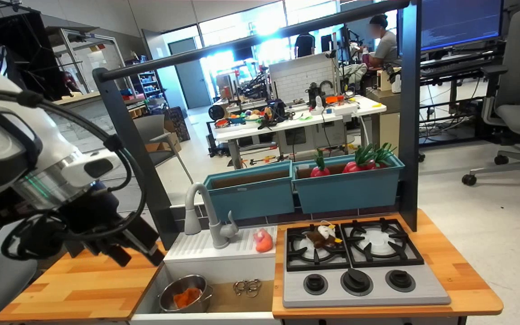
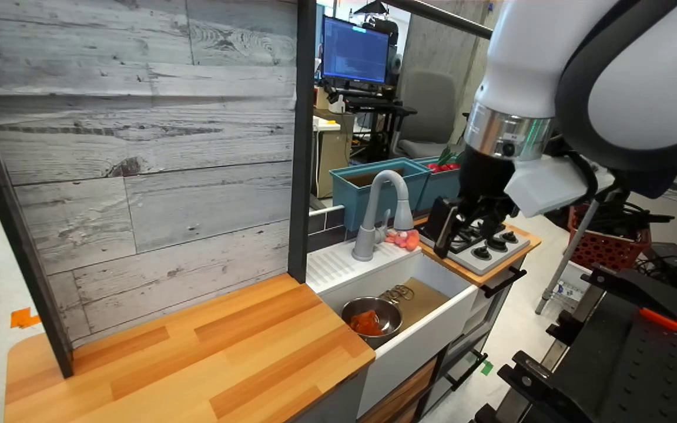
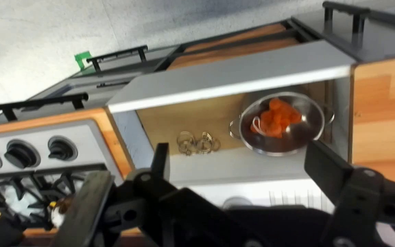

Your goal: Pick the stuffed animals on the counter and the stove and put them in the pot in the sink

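The bright orange-red plush toy (image 3: 275, 117) lies inside the small round shiny silver metal pot (image 3: 281, 146), which stands at one end of the pale grey-white rectangular sink (image 1: 237, 267). Higher up hangs the black two-fingered gripper (image 3: 239, 161); its fingers are spread widely, the space between them is vacant, and it appears to touch nothing. In an exterior view, a brown-and-white plush toy (image 1: 319, 238) with yellow parts lies on the dark grate of the pale grey stove (image 1: 378, 296); the wrist view gives only a part of it, because the gripper covers the rest. Both exterior views show a pink-and-orange soft toy (image 1: 263, 241) just beside the curved grey faucet (image 1: 216, 231); in the wrist view I cannot find it. Near the pot, silver metal rings (image 3: 203, 142) lie in the sink. The light-brown wooden butcher-block counter (image 1: 79, 289) extends on two sides of the sink, and behind the faucet are two teal planter boxes (image 1: 348, 193). In an exterior view, a grey-white weathered plank panel (image 2: 150, 141) stands on the counter; further back, a dark blue monitor (image 1: 456, 22) glows in both exterior views.
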Controlling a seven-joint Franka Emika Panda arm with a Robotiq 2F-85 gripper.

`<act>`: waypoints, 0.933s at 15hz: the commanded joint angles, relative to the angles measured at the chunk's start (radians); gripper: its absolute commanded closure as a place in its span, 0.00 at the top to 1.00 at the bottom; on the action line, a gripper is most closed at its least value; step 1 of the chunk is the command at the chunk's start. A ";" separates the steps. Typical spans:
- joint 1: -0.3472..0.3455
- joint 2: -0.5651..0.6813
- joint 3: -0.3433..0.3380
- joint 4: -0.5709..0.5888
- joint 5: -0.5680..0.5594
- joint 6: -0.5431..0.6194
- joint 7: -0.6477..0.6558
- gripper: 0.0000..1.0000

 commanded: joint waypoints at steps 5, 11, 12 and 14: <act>-0.211 -0.228 -0.049 0.035 0.129 0.040 -0.071 1.00; -0.422 -0.210 0.094 0.125 0.268 0.082 -0.099 1.00; -0.444 -0.206 0.122 0.135 0.283 0.083 -0.101 1.00; -0.448 -0.199 0.141 0.140 0.296 0.087 -0.101 1.00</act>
